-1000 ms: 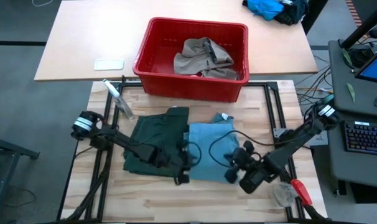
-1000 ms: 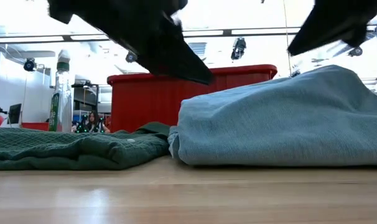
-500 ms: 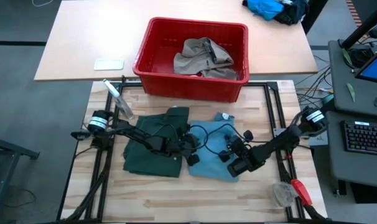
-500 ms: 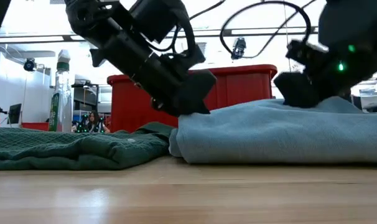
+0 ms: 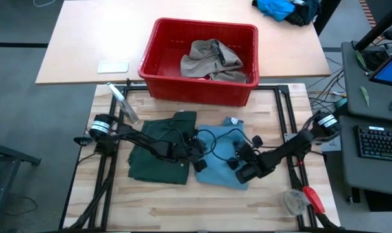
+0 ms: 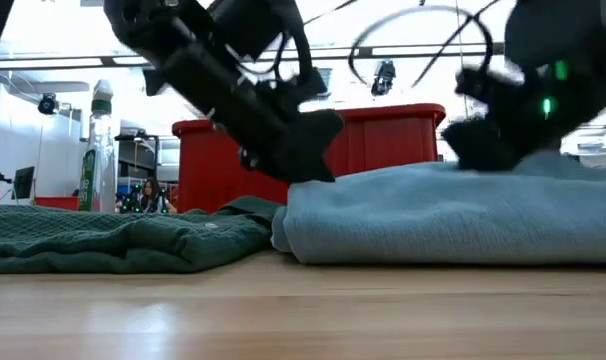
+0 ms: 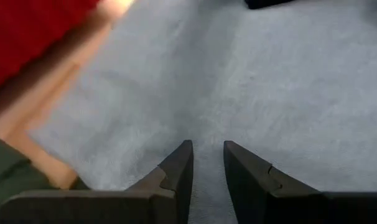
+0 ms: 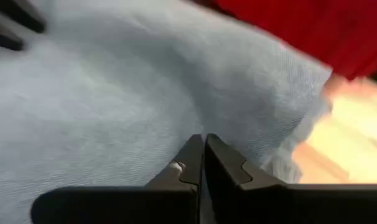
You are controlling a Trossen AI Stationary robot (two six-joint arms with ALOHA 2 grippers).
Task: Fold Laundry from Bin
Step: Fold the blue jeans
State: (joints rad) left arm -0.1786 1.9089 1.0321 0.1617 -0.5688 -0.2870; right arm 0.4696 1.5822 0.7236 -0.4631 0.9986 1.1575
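Grippers both down on the folded light blue denim trousers [image 5: 219, 158], mid-table near the front. Left gripper [image 7: 207, 163] sits at the denim's left edge, fingers a narrow gap apart, tips on the cloth; can't tell from the wrist view whether any fabric is pinched between them. Right gripper [image 8: 204, 155] presses the right half of the same piece, fingers fully together, nothing visibly caught in them. Dark green shorts [image 5: 158, 153] lie flat just left of the denim, edges touching or slightly overlapped in the low view. Red bin [image 5: 158, 79] is at the far side, straddling the table joint, with a khaki-taupe garment [image 5: 211, 59] crumpled inside. Clear bottle [image 5: 122, 102] stands at the back left of the shorts. Bright blue cloth heap [image 5: 277, 8] sits at the far right corner, not part of the job. Handling guess: denim is soft but the heaviest of the lot, folded layers thick and springy, should hold a crease if pressed; low slip on wood. Best hold looks like a folded edge or corner, pinching all layers, both sides together, so it doesn't unfold.
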